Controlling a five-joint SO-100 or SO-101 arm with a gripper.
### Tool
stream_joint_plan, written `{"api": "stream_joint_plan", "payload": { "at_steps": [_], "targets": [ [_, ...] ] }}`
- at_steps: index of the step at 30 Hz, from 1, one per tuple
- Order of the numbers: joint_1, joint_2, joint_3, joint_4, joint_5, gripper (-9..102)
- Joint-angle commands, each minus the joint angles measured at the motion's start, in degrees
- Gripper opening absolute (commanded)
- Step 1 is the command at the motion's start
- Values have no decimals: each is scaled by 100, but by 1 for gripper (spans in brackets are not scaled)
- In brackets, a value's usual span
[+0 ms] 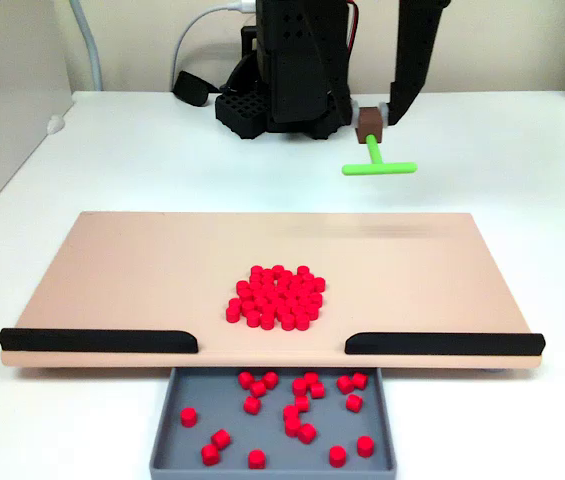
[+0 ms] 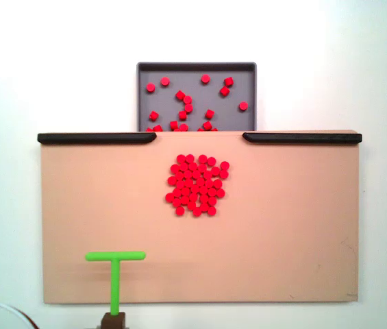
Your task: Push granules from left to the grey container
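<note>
- Tan board (image 1: 112,280) (image 2: 282,240): flat, rectangular, lies on the white worktop (image 1: 62,190); serves as landmark for all entries.
- Black strips (image 1: 97,341) (image 2: 97,138): two, along the board edge nearest the grey container, one at each end, with an open gap between them.
- Granules, main cluster (image 1: 276,297) (image 2: 196,185): dozens of red pellets packed in a rough round patch on the board, near the gap between the strips, not touching either strip.
- Grey container (image 1: 172,420) (image 2: 248,68): shallow tray just beyond the strip edge of the board, centred on the gap, partly tucked under that edge.
- Granules, loose lot (image 1: 302,405) (image 2: 186,103): about twenty, scattered inside the tray, denser toward the board.
- Green T-shaped stick (image 1: 376,162) (image 2: 115,271): at the board's far edge from the tray, crossbar toward the cluster, well apart from it; stem ends in a brown block (image 1: 370,124) (image 2: 114,320).
- Gripper (image 1: 382,112): black, at the brown block; the jaws pinch the block.
- Arm base (image 1: 282,100): black, behind the board, white cable (image 1: 194,35) beside it.
- Obstructions: bare board between cluster and gap.
</note>
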Motion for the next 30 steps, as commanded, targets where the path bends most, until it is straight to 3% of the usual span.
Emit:
{"api": "stream_joint_plan", "payload": {
  "at_steps": [1, 12, 17, 23, 30],
  "targets": [
    [-229, 202, -202, 35, 1063, 0],
    [-483, -316, -229, 35, 4395, 0],
    [-571, -1011, -1151, 35, 5520, 0],
    [-738, -2329, -2821, 35, 6407, 0],
    [-729, -3015, -3252, 35, 7313, 0]
  ]
}}
